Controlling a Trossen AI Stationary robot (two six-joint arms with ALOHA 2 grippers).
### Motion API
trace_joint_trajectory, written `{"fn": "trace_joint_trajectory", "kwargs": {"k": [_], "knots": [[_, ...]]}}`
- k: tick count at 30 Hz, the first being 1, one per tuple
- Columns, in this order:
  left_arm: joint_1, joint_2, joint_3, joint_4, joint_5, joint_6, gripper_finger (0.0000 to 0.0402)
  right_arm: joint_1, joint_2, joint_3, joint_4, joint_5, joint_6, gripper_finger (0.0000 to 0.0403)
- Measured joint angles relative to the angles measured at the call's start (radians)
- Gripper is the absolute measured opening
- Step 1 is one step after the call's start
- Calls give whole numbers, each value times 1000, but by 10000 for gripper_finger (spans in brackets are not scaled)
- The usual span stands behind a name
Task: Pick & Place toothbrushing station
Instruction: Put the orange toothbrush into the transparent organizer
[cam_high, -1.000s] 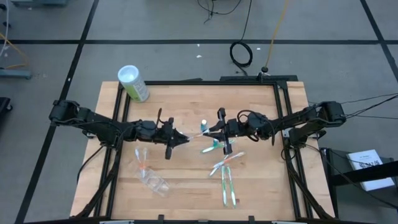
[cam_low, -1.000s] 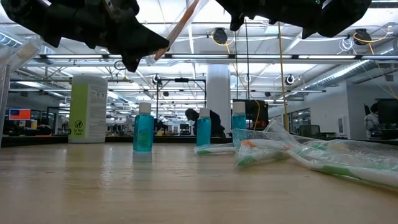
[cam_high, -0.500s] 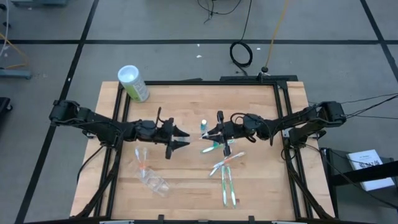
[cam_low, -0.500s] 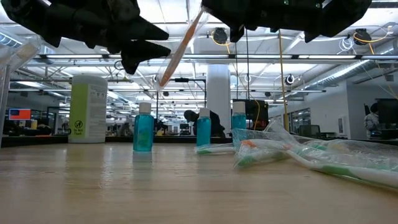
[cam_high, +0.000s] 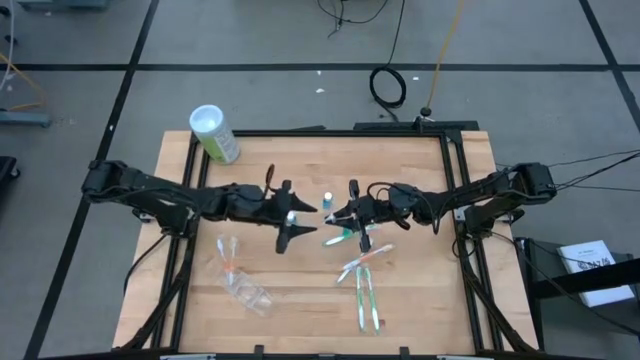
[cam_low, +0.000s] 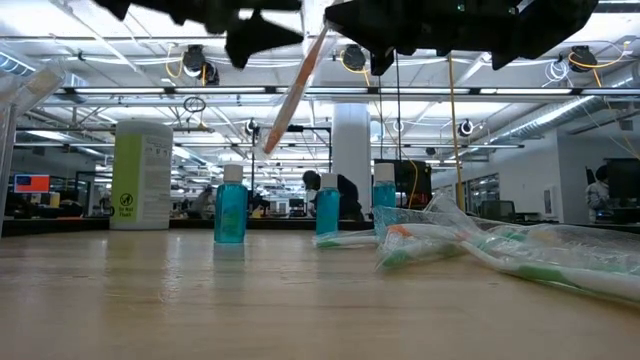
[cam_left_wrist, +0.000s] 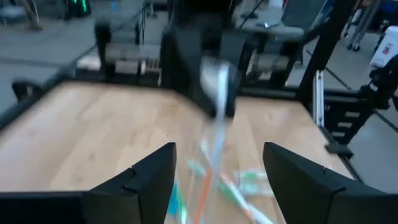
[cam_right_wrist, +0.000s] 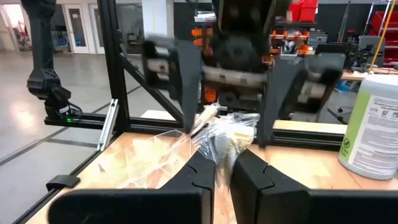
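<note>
My right gripper (cam_high: 332, 214) is shut on a thin toothbrush in a clear wrapper (cam_low: 290, 90), held above the table's middle. My left gripper (cam_high: 308, 220) stands open just left of it, its fingers (cam_left_wrist: 149, 177) either side of the hanging wrapper (cam_left_wrist: 214, 118) without touching it. Three small blue bottles with white caps stand upright on the table. More wrapped toothbrushes (cam_high: 365, 280) lie flat toward the near right. A clear plastic holder (cam_high: 240, 285) lies near left. My right gripper pinches the wrapped toothbrush's upper end (cam_right_wrist: 219, 138) between its two fingers. The toothbrush slants down from the fingers toward my left arm, its lower end (cam_low: 266, 143) free and clear of the table.
A large green canister with a white lid (cam_high: 215, 133) stands at the far left corner. Black frame rails (cam_high: 450, 160) run along the table's edges. Bare wood (cam_high: 270, 170) lies at the far middle.
My left gripper has opened and let go of the toothbrush, then gone up and toward the table's right, close to my right gripper. The toothbrush's freed end has dropped; it now hangs slanting from my right gripper alone.
</note>
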Motion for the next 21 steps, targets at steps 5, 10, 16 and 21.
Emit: {"fn": "trace_joint_trajectory", "kwargs": {"k": [5,10,16,21], "knots": [[0,54,78,3,1,62,228,3,0,0,-9,0,0,13],[1,120,133,6,0,104,218,3,0,0,-10,1,7,13],[13,190,194,-1,-7,134,216,3,0,0,-18,1,14,13],[25,194,200,1,-8,168,213,6,0,0,-22,1,13,13]]}}
